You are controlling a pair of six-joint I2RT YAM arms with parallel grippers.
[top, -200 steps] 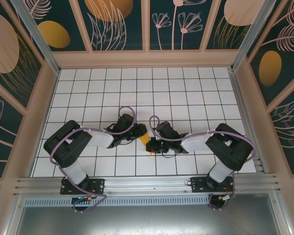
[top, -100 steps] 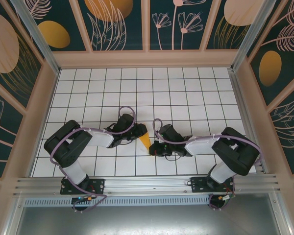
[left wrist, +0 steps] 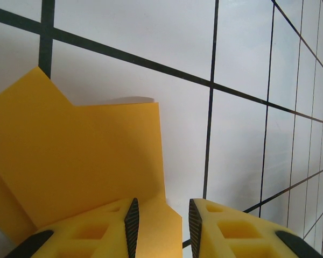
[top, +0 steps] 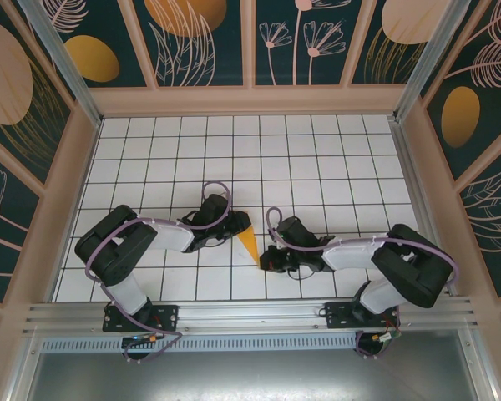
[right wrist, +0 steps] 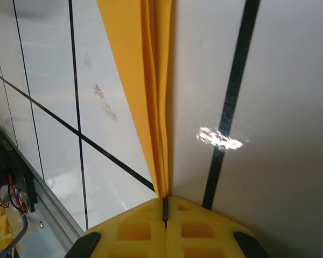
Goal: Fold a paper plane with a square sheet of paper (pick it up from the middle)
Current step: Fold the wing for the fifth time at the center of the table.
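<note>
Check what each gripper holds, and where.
Right gripper pinches the paper plane at its narrow tip. Left gripper, jaws apart, rests over its wide end, apparently gripping nothing.

The right gripper (top: pixel 265 260) slides back toward the near edge along the paper plane (top: pixel 249 242), baring more paper, while its elbow swings outward.

We see a white table gridded with dark lines (top: pixel 234 150), and near its front middle lies a narrow pointed orange-yellow folded paper dart (top: pixel 248 242).

paper plane (top: pixel 248 242) x1 | left pincer (left wrist: pixel 162 215) + right pincer (right wrist: pixel 165 207) = x2
</note>
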